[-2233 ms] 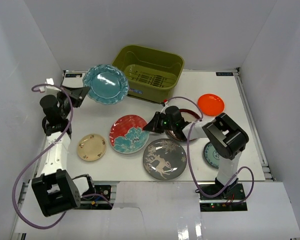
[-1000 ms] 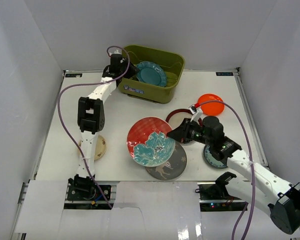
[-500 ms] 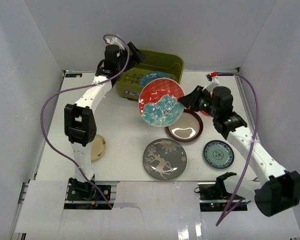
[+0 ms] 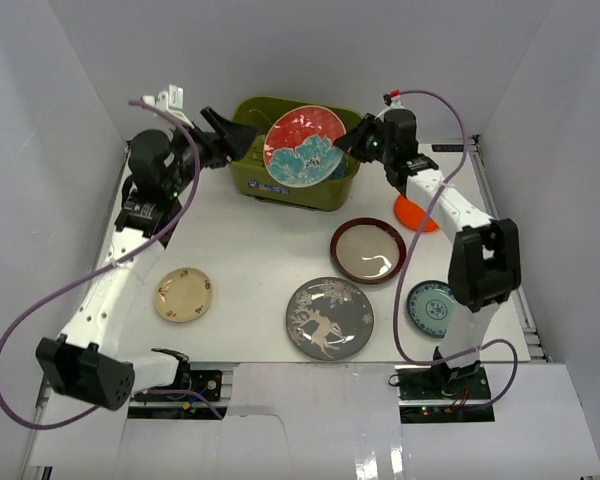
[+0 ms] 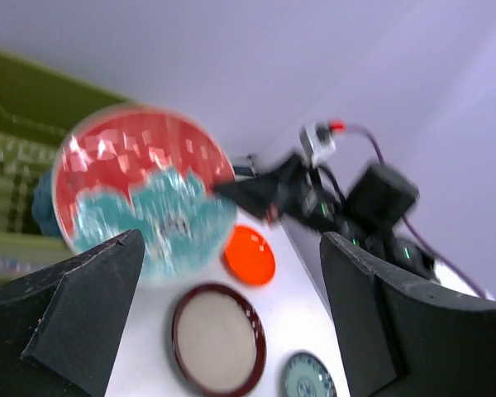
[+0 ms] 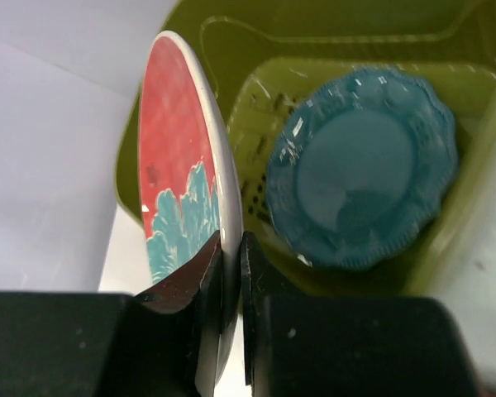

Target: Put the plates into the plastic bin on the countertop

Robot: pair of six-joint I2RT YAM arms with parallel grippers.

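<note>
The right gripper point(image 6: 231, 252) pinches the rim of the red plate with the teal flower point(image 4: 302, 146); it holds the plate tipped up on its edge over the green plastic bin point(image 4: 315, 190); the teal scalloped plate point(image 6: 362, 165) lies flat inside the bin. The left gripper point(image 4: 235, 140) is spread wide with nothing in it, just beside the bin's left end. Five plates sit on the white countertop point(image 4: 250, 250): the dark-red-rimmed plate point(image 4: 368, 251); the grey deer plate point(image 4: 329, 318); the cream plate point(image 4: 183, 294); the small blue-green plate point(image 4: 432, 306); the orange plate point(image 4: 416, 216), partly hidden behind the right arm.
</note>
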